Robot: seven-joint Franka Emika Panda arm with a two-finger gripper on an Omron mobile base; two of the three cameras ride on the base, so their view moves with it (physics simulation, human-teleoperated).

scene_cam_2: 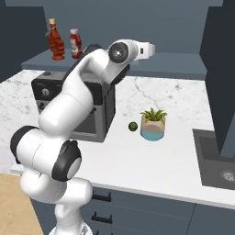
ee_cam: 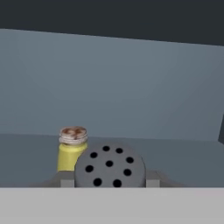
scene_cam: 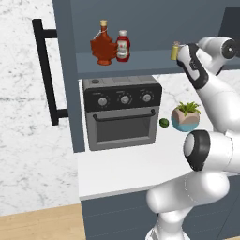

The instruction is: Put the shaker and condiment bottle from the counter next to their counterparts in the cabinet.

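Up on the cabinet shelf (scene_cam: 140, 60), the arm is reaching in from the right, with the gripper (ee_cam: 109, 181) sitting just above the shelf surface. Open shelf room is lying to the right of the yellow shaker (ee_cam: 71, 148) and behind it, up to the flat grey back wall; a dark edge is cutting in at the far right of the hand view. The shelf's front lip is running just above the toaster oven (scene_cam: 123, 111).

The grey-capped shaker (ee_cam: 109, 165) is sitting between the two fingers (ee_cam: 65, 179), its perforated cap facing the hand camera, and the fingers are pressing in on both sides, so the gripper is clamping it. The yellow shaker is standing just beside it, slightly further back and to its left in the hand view. In the left base view the yellow shaker (scene_cam: 175, 50) is showing at the wrist's edge, on the right part of the shelf.

The cabinet is holding, at the left end of the shelf, the leaf-shaped bottle (scene_cam: 103, 44) and the ketchup bottle (scene_cam: 123, 46), standing upright just beside each other; whether they are touching I cannot tell. Both are well apart from the shakers.

The counter (scene_cam_2: 151, 160) below is carrying the toaster oven, a small green lime (scene_cam_2: 132, 126) and a potted plant (scene_cam_2: 153, 123); a sink (scene_cam_2: 215, 160) is set in at the right end
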